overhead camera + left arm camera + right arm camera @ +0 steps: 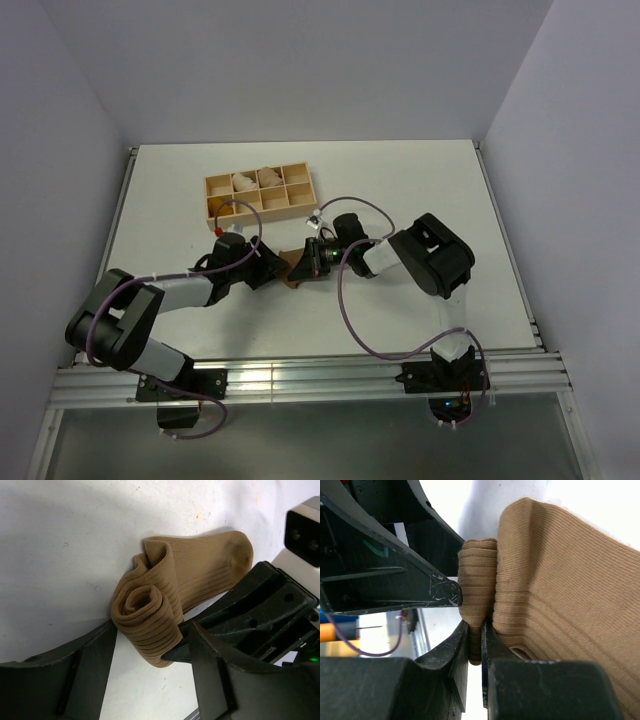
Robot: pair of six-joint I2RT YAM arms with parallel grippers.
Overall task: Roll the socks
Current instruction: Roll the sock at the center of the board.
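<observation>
One olive-brown sock (pixel 297 268) lies on the white table between my two grippers. In the left wrist view one end is wound into a tight roll (pixel 147 615) and the rest lies flat toward the upper right (pixel 210 565). My left gripper (pixel 152 630) has the roll between its fingertips, touching both. My right gripper (pixel 476 630) is shut on a fold of the sock (pixel 560 590) at the edge of the roll (pixel 477 575), and one of its fingers (pixel 185 652) reaches under the roll. No mustard-orange sock lies on the table.
A wooden compartment tray (pixel 311 190) stands behind the grippers, holding pale bundles (pixel 243 183) and an orange item (pixel 218 207) in its near-left compartment. Both arms' cables loop over the table. The left gripper (pixel 275 272) and right gripper (pixel 312 260) almost touch.
</observation>
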